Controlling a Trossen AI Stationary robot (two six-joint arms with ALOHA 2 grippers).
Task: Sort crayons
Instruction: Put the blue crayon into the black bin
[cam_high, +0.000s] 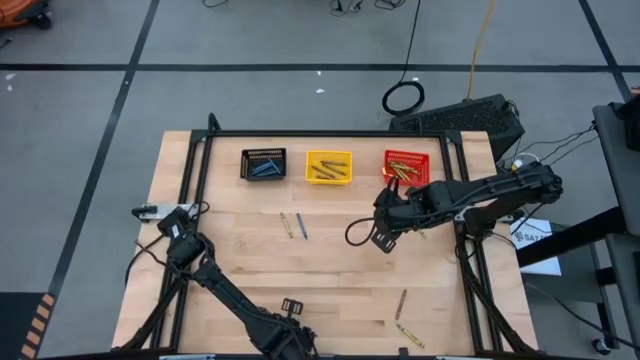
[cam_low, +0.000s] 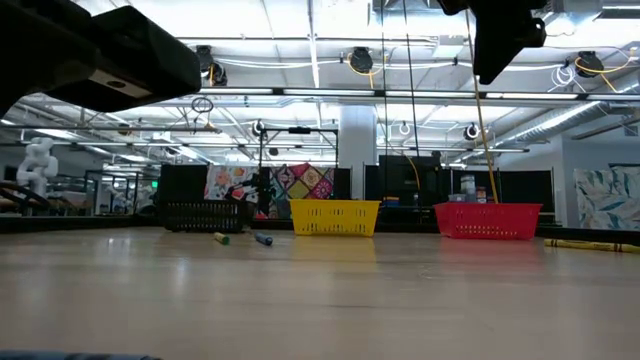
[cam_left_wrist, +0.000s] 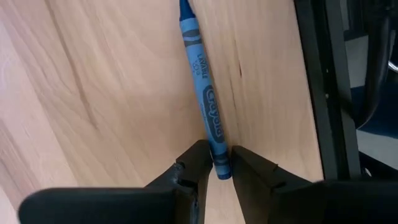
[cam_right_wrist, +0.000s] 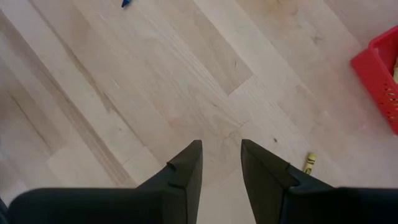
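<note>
Left gripper (cam_left_wrist: 216, 177) closing around a blue crayon (cam_left_wrist: 202, 93) on the table (cam_high: 330, 275).

The fingers flank the crayon's lower end, nearly pinching it; the right gripper (cam_right_wrist: 221, 163) hangs with nothing in it, fingers apart, near the red bin (cam_high: 409, 167). Crayons look light, stiff, paper-wrapped and apt to roll or snap; gripping mid-barrel seems safer. The black bin (cam_high: 264, 163) holds blue ones, the yellow bin (cam_high: 328, 166) yellow-olive, the red bin yellow. Loose crayons (cam_high: 292, 225) lie mid-table, others (cam_high: 404, 318) near the front edge.
</note>
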